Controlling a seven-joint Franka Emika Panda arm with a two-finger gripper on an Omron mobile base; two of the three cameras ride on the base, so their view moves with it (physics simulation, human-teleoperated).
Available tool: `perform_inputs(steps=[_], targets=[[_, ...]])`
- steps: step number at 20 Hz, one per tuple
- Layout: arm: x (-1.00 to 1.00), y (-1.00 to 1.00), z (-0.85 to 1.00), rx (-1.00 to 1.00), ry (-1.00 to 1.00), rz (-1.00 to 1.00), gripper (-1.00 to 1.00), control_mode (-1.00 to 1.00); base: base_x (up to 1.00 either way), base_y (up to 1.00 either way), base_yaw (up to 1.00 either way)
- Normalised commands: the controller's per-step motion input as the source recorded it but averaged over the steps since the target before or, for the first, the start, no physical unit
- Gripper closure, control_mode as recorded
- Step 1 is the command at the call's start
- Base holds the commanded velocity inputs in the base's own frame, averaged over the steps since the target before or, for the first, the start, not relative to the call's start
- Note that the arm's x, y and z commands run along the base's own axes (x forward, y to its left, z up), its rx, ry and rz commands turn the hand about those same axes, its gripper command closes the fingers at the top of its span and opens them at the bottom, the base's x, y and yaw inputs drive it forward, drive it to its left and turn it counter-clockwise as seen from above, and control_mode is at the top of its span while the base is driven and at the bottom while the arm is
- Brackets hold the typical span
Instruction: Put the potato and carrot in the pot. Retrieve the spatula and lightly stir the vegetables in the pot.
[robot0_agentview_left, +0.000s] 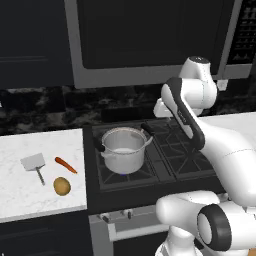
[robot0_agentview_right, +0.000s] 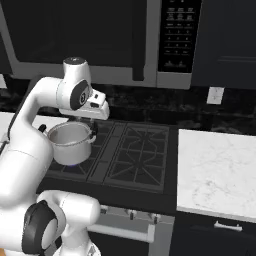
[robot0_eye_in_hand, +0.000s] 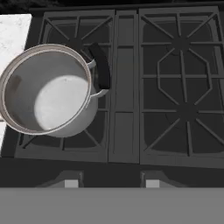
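The pot (robot0_agentview_left: 123, 149) sits on the front left burner of the stove (robot0_agentview_left: 170, 150), shiny steel, dark handles out to either side, and looking straight down into it from the hand view its pale inside (robot0_eye_in_hand: 52, 98) holds nothing at all. Over on the white marble counter (robot0_agentview_left: 30, 190) left of the stove, the three other pieces lie apart from each other: the spatula (robot0_agentview_left: 35, 165) with its flat grey blade toward the back and its dark handle pointing forward, the carrot (robot0_agentview_left: 65, 164) just to its right, lying at a slant, and the potato (robot0_agentview_left: 61, 185) nearest the front edge. The arm bends up high above the cooktop, its wrist hanging over the stove just behind and right of the pot. The gripper's fingers show at the bottom of the hand view, standing wide open, and nothing shows between them.
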Motion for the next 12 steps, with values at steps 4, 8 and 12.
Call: perform_inputs(steps=[4, 8, 12], targets=[[0.00, 0.01, 0.00, 0.00, 0.00, 0.00, -1.00, 1.00, -0.02, 0.31, 0.00], [0.00, 0.00, 0.00, 0.00, 0.00, 0.00, -1.00, 1.00, -0.06, 0.86, 0.00], [0.00, 0.00, 0.00, 0.00, 0.00, 0.00, -1.00, 1.00, 0.00, 0.96, 0.00]])
